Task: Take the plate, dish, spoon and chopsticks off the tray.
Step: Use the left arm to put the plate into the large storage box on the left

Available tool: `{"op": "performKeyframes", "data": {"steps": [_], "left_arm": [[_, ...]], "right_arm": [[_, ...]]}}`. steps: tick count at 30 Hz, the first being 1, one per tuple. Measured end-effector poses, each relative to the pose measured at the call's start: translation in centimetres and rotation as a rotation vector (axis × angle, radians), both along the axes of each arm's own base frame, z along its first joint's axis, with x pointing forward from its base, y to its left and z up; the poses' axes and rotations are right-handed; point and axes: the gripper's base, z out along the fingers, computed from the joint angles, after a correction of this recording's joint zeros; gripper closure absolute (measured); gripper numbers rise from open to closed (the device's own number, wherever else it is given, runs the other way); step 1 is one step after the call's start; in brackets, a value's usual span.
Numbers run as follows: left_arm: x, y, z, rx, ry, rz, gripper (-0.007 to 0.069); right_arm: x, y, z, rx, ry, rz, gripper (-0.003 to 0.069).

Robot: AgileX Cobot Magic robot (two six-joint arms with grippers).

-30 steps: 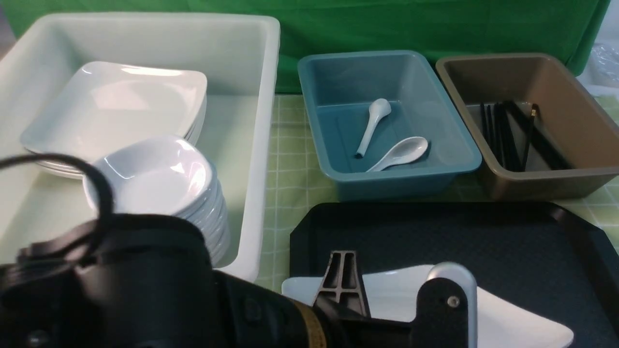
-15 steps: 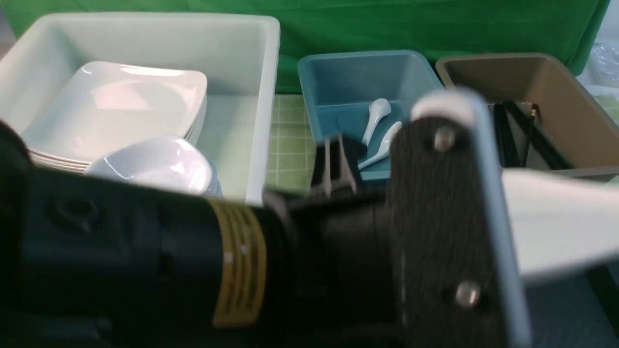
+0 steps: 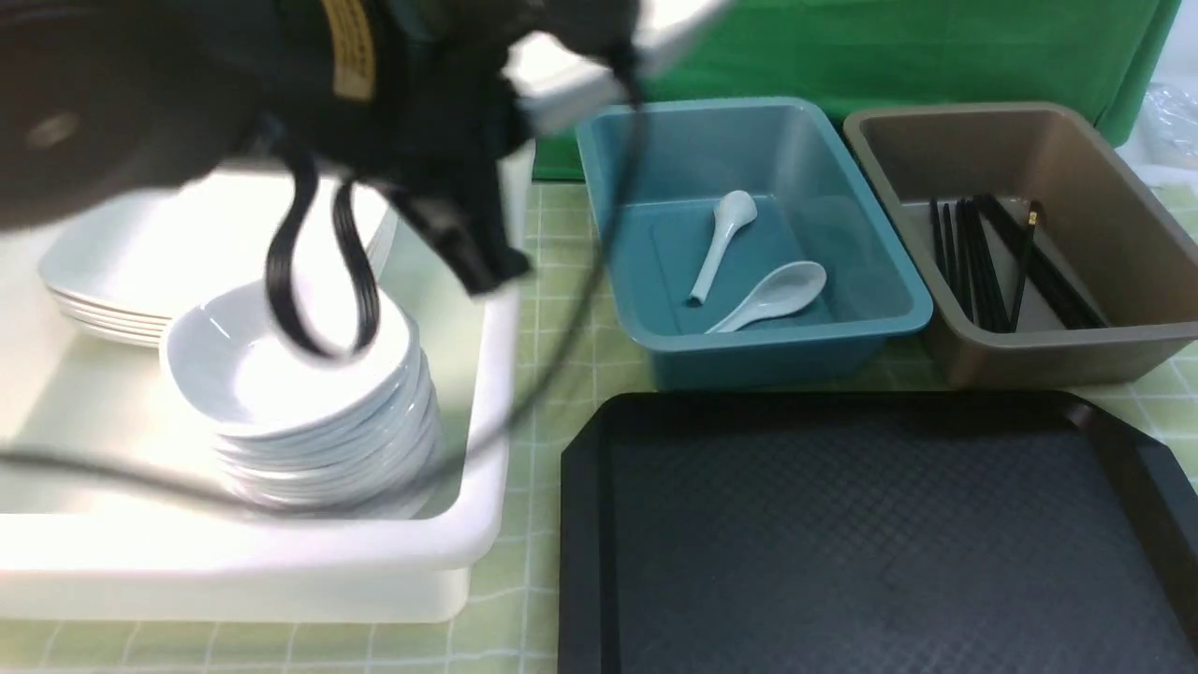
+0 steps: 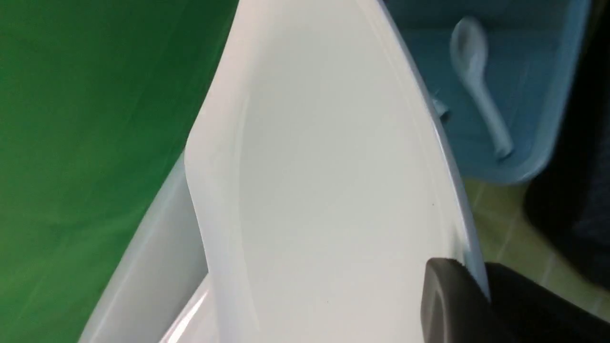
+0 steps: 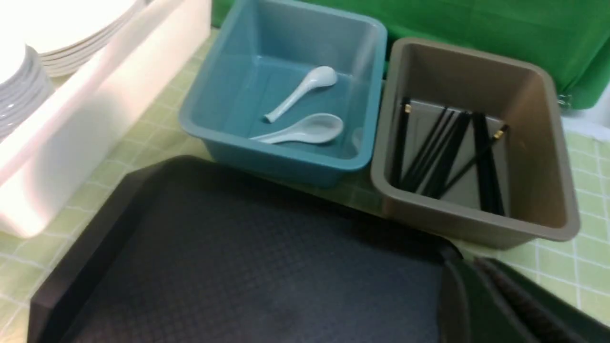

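- We judge the plate stiff, glossy, slippery, breakable and fairly heavy. Take hold at the rim, jaws well over the lip.
- The left jaws pinch that rim. The plate hangs tilted in the air at the far corner of the white bin, off the tray.
- The right jaws are pressed together near the tray, holding nothing that we can see.
- Blur smears the left arm in the front view, and most of the plate is hidden there.

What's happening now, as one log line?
left gripper: shut on large white square plate | plate: held up near white plastic bin | right gripper: shut
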Motion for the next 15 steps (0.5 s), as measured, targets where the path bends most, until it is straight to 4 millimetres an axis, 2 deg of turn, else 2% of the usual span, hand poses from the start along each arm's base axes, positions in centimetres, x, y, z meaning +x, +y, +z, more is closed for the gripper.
{"op": "performKeyframes", "data": {"steps": [1, 3, 4, 5, 7, 11, 15], "left_arm": [[1.8, 1.3, -1.0, 0.025, 0.023, 0.066, 0.0592], [2.9, 2.2, -1.7, 0.046, 0.041, 0.108, 0.0592], [4.6, 3.5, -3.0, 0.079, 0.071, 0.168, 0.0592], [4.8, 3.7, -3.1, 0.084, 0.073, 0.174, 0.0592], [6.9, 5.4, -5.2, 0.147, 0.117, 0.241, 0.0592], [9.0, 7.0, -7.8, 0.228, 0.173, 0.280, 0.0592], [10.3, 7.7, -10.0, 0.244, 0.234, 0.322, 0.0592]], "right_arm": [[0.0, 0.1, 0.0, -0.003, 0.003, 0.009, 0.0636], [-0.1, 0.1, -0.1, -0.010, 0.005, 0.015, 0.0636], [-0.1, 0.1, -0.1, -0.013, 0.012, 0.022, 0.0636], [-0.1, 0.1, -0.1, -0.013, 0.013, 0.022, 0.0636], [-0.2, 0.1, -0.3, -0.026, 0.026, 0.026, 0.0636], [-0.2, 0.1, -0.5, -0.044, 0.039, 0.031, 0.0634], [-0.1, 0.3, -1.0, -0.046, 0.066, 0.043, 0.0632]]}}
